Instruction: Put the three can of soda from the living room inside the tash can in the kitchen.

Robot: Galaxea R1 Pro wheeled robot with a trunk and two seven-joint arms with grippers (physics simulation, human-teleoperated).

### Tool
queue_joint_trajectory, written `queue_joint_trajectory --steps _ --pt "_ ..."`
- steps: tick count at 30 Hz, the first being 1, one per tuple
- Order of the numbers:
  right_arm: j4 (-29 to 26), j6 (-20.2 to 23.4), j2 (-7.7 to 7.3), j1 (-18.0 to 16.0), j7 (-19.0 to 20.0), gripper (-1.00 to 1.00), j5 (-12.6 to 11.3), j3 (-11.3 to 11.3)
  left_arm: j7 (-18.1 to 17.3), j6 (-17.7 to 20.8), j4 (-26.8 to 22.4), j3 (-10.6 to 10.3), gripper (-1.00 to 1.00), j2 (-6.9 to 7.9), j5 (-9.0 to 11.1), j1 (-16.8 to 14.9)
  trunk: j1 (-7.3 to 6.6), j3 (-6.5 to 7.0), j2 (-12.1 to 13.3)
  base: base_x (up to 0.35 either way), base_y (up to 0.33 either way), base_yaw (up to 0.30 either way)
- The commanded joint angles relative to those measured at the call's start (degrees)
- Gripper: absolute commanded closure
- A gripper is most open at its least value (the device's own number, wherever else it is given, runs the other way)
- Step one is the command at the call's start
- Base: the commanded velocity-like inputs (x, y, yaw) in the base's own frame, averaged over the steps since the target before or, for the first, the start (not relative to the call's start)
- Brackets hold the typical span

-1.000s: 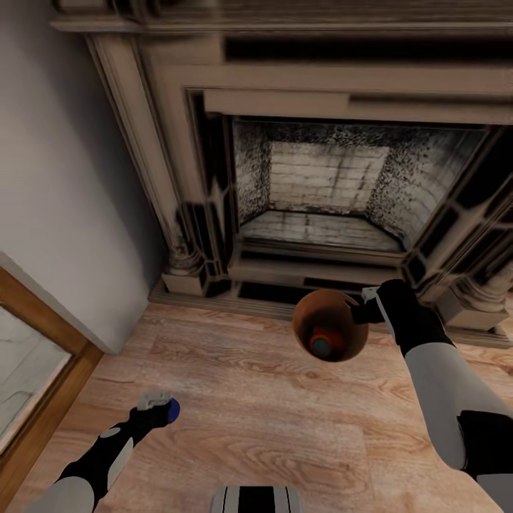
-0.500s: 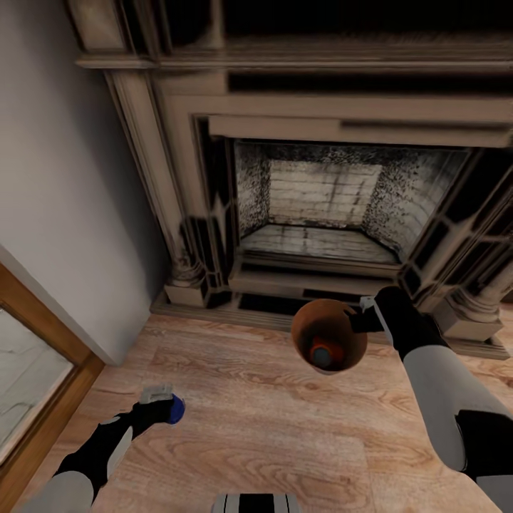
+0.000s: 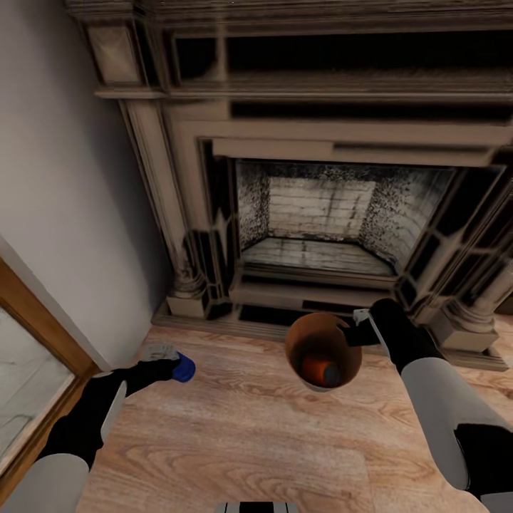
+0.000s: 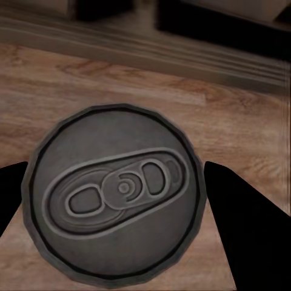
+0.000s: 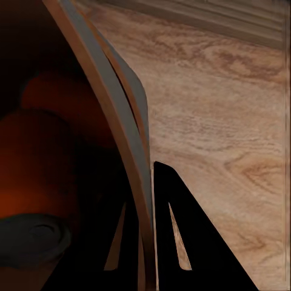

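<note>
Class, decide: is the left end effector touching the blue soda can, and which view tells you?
Touching. In the left wrist view the dark fingers press against both sides of the blue can, with no gap, and the head view shows the left end effector gripping it above the floor.

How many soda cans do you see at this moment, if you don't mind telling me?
2 for certain: a blue can held in the left gripper, and an orange can inside the trash can that the right gripper grips by its rim. Another orange can may lie behind it in there.
</note>
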Motion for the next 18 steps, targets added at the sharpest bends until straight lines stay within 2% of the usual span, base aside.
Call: queue_joint_trajectory --steps 1,14,18 --pt "-0.02 0.04 0.04 0.04 0.22 1.00 -0.36 -0.01 -0.40 0.25 -0.08 -0.02 1.00 0.02 -0.10 0.00 -0.03 0.23 0.02 0.000 0.000 0.000" --pt "1.92 0.04 0.26 0.87 0.29 1.00 -0.36 0.42 -4.94 2.65 -0.58 -0.24 1.00 0.24 -0.21 -0.10 -0.36 3.11 0.19 0.000 0.000 0.000" --pt "3.05 0.04 0.48 0.89 0.27 1.00 -0.36 0.43 -6.49 5.26 -4.89 -0.26 1.00 0.36 -0.24 0.04 -0.46 4.00 0.24 0.000 0.000 0.000"
